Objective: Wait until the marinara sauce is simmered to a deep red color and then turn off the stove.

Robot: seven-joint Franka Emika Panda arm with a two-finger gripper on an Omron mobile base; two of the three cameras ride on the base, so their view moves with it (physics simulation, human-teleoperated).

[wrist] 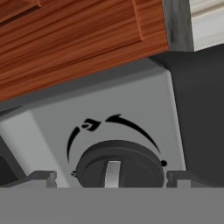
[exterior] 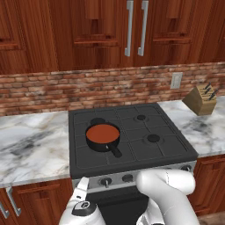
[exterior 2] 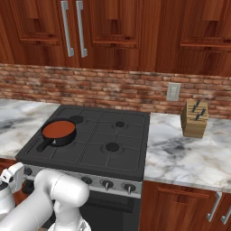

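Observation:
The marinara sauce is a flat brick-red disc in a small black saucepan on the front left burner of the stove. My gripper is low at the left end of the stove's silver knob strip. In the hand view the gripper is open. Its two fingertips stand on either side of a round dark knob without touching it. The knob has a pale pointer bar and flame markings arcing above it.
More knobs run along the strip to the right. A wooden knife block stands on the marble counter right of the stove. Behind are a brick backsplash, a wall outlet and wooden cabinets above.

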